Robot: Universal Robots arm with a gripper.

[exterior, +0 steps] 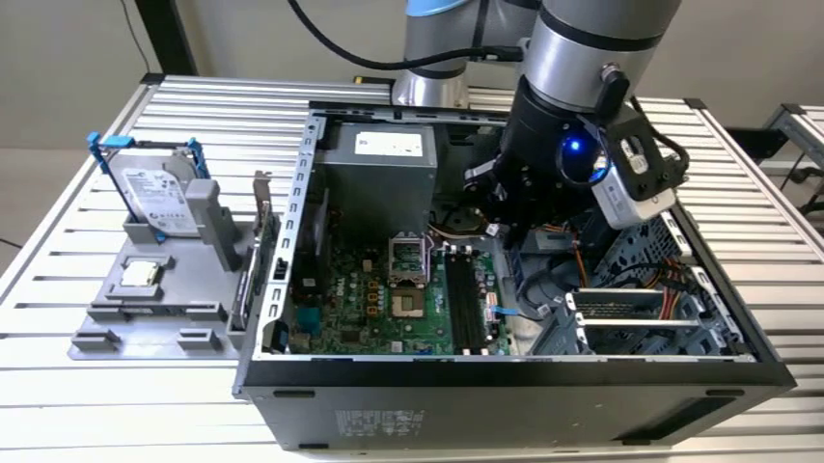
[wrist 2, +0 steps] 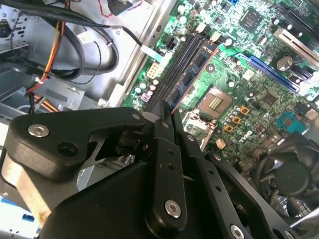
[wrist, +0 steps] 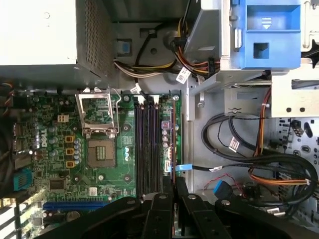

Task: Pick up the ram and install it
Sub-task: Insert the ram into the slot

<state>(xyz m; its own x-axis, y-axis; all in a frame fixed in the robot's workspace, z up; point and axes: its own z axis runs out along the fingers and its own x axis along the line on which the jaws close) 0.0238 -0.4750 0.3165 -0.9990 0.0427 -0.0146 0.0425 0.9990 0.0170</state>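
The ram [wrist 2: 193, 72] is a thin blue-green board with dark chips, held on edge above the black memory slots [wrist 2: 174, 69] of the green motherboard. In the first wrist view the ram [wrist: 172, 149] shows edge-on to the right of all the slots, held above the board. My gripper [wrist 2: 171, 112] is shut on one end of the stick, its black fingers [wrist: 162, 209] pressed close on either side. In the exterior view the gripper [exterior: 505, 227] is down inside the open computer case, over the far end of the slots [exterior: 464, 299].
A silver hard drive in a blue frame [exterior: 154, 188] and a small square processor chip [exterior: 139, 275] sit on a grey holder at the exterior view's left. The open CPU socket [wrist: 102, 152], the power supply [wrist: 45, 35], loose cables [wrist: 259, 164] and a blue drive bay [wrist: 266, 32] crowd the case.
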